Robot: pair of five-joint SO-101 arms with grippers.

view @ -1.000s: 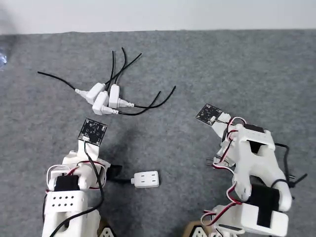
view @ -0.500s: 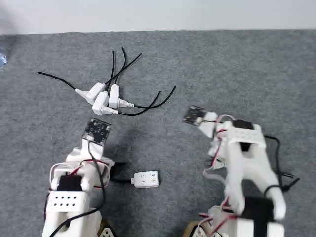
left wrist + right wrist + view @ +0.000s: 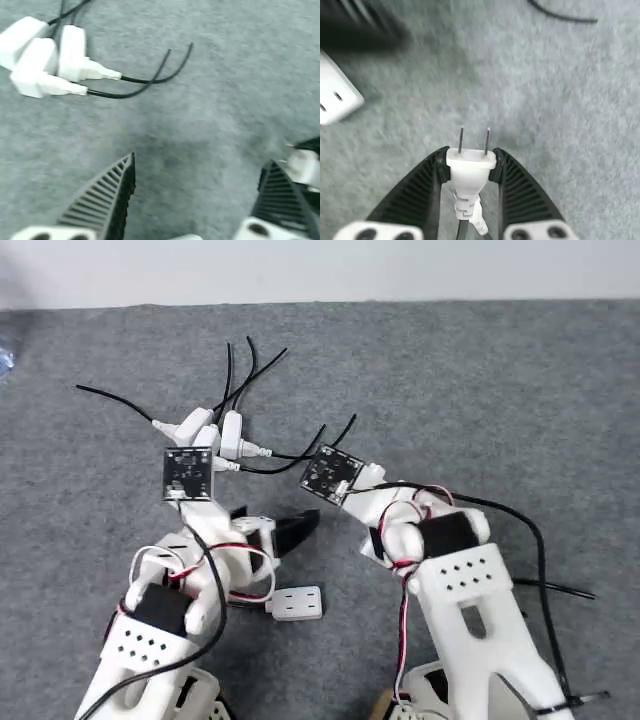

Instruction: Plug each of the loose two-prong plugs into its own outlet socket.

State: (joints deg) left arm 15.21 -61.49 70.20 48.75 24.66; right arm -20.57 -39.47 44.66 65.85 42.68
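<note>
Closest in, the outlet [image 3: 297, 603] lies flat on the grey surface [image 3: 520, 390] between the two arms, nearer the left one. It is a white block with its slots facing up, and its black lead [image 3: 245, 606] runs off under the left arm.

Just beyond it, the left tool [image 3: 201, 162] hangs wide open over bare surface. Its two ribbed black fingers [image 3: 107, 197] stand far apart, with nothing between them and nothing touching them. Beside one finger, at the edge of the left wrist view, sits a small white part [image 3: 304, 167], too cut off to identify.

About level with it, the right arm leans in toward the middle. The right tool [image 3: 470, 152] is closed on a plug [image 3: 470, 170], and its fingers press on both flanks of the white body. The two metal prongs [image 3: 461, 140] stick out past the fingertips, pointing away from the wrist, and the plug's cord runs back between the fingers. In the right wrist view the outlet lies off to one side, apart from the prongs and not in line with them.

Farther out, past the left tool, three more outlets, each with a plug already in it, lie bunched side by side on the surface, touching one another and well apart from the near outlet. Thin black cords [image 3: 300, 455] fan out from them. Some run toward the far side, one runs off sideways, and two curve toward the right arm's wrist.

At the far edge the surface meets a white band [image 3: 320, 270].
</note>
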